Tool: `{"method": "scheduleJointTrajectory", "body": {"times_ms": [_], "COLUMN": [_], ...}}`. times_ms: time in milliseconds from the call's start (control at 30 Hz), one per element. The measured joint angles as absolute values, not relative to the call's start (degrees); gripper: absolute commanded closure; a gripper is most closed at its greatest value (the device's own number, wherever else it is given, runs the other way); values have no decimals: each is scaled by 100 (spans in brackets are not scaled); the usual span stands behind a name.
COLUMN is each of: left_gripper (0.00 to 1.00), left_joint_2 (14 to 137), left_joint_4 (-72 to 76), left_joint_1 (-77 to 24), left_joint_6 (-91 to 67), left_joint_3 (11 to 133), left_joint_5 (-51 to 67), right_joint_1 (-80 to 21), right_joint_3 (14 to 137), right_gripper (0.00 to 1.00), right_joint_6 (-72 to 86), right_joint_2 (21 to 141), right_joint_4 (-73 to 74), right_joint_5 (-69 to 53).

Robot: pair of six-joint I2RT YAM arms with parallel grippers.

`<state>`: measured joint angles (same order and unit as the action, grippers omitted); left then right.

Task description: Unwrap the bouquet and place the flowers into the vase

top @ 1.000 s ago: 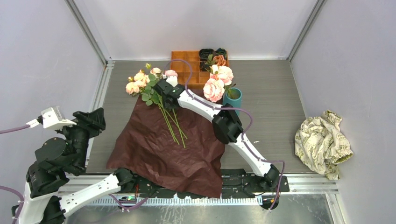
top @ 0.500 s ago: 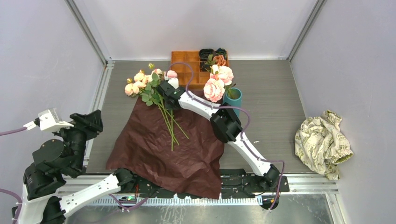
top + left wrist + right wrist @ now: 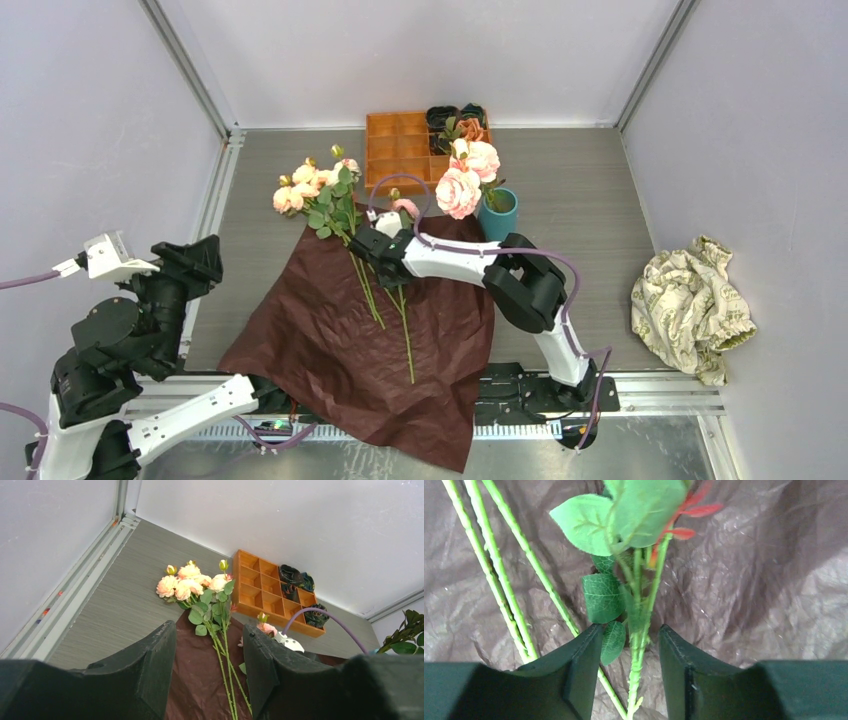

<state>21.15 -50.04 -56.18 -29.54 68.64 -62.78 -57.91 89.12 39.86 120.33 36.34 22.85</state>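
1. My right gripper (image 3: 629, 632) was released, jaws straddling one rose stem (image 3: 636, 655) without pinching it.
2. The stem ran near-to-far over the maroon paper (image 3: 749, 580), in line with my fingers.
3. The vase (image 3: 497, 212) stood near, to my right and farther back. My left gripper (image 3: 209, 640) was open, empty, well apart.

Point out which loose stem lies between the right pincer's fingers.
The lone stem with the small pink bud; the peach-rose bunch lies to its left.
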Motion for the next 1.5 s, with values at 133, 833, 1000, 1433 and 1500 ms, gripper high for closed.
{"method": "scheduleJointTrajectory", "body": {"times_ms": [133, 833, 1000, 1433, 1500], "left_gripper": [48, 48, 48, 49, 49], "left_joint_2": [2126, 2189, 2156, 1942, 1903], "left_joint_4": [-5004, -5009, -5087, -5347, -5365], "left_joint_1": [-5618, -5618, -5618, -5618, -5618], "left_joint_6": [-2969, -2995, -3011, -3144, -3162], "left_joint_3": [6827, 6827, 6827, 6925, 6934], "left_joint_5": [-6228, -6154, -6156, -6178, -6187], "right_joint_1": [-5863, -5264, -5277, -5441, -5664], "right_joint_3": [8868, 10440, 10669, 10455, 10311], "right_gripper": [45, 53, 72, 99, 99], "right_joint_6": [3964, 3752, 3695, 3629, 3577], "right_joint_2": [11939, 12879, 13131, 12870, 12556], "right_joint_4": [3754, 4574, 4580, 4523, 4571], "right_joint_5": [2436, 2827, 2689, 2554, 2602]}}
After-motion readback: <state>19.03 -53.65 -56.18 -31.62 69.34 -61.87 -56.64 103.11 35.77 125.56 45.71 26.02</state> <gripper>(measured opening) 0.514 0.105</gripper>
